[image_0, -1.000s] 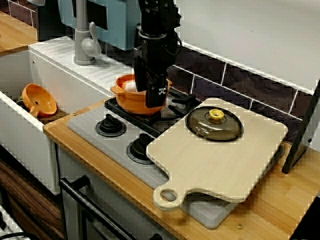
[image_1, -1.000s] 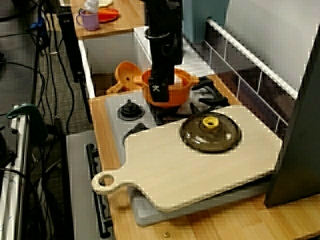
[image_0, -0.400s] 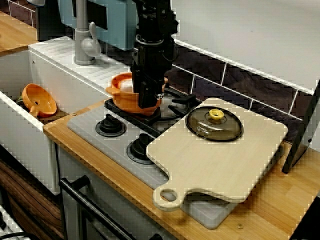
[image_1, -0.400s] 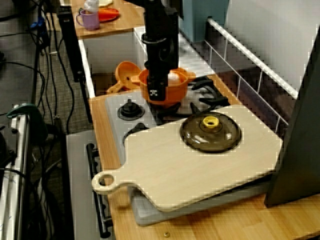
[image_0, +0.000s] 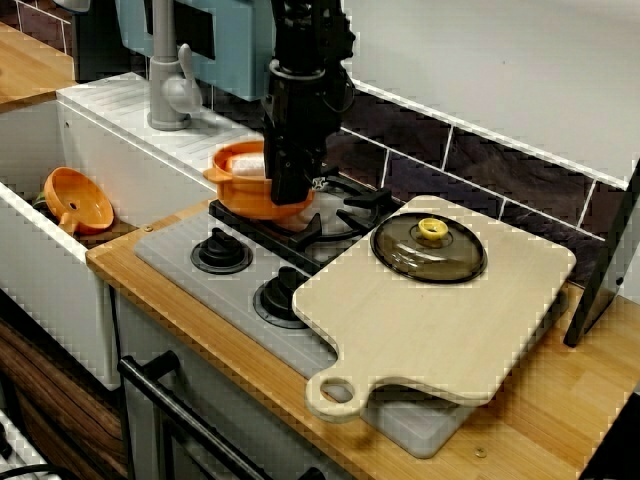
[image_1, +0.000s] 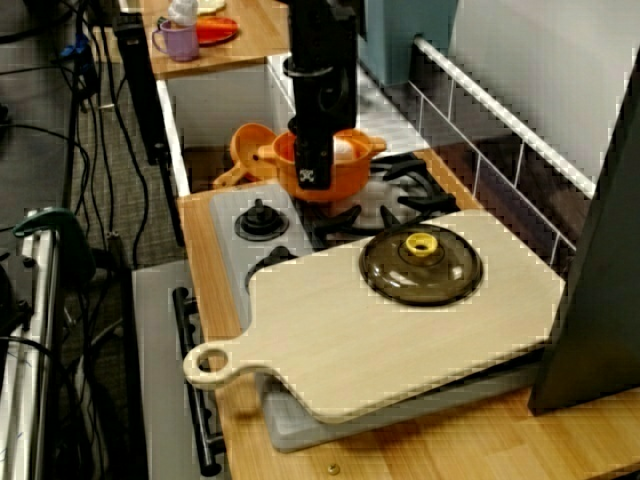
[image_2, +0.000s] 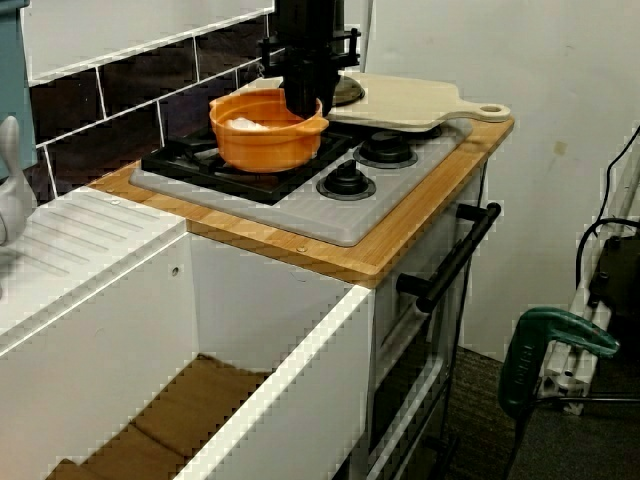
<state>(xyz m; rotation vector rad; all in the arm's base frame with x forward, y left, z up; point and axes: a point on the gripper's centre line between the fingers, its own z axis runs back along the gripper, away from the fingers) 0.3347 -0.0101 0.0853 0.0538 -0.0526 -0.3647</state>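
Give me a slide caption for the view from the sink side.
End effector gripping the rim of an orange pot over the stove, cutting board behind.

My fingers (image_0: 288, 185) look matt black, plastic perhaps; the view is too coarse to be sure. The orange pot (image_0: 240, 188) is smooth, faintly glossy plastic. The cutting board (image_0: 440, 320) is pale matt wood, the lid (image_0: 428, 257) glossy smoked glass, the counter (image_0: 560, 420) varnished wood.

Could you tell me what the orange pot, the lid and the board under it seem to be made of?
The orange pot: likely plastic, uniform matte orange, moulded handles. The lid: probably tinted translucent plastic or glass, smoky brown with glints. The board: apparently pale unfinished wood, faint grain.
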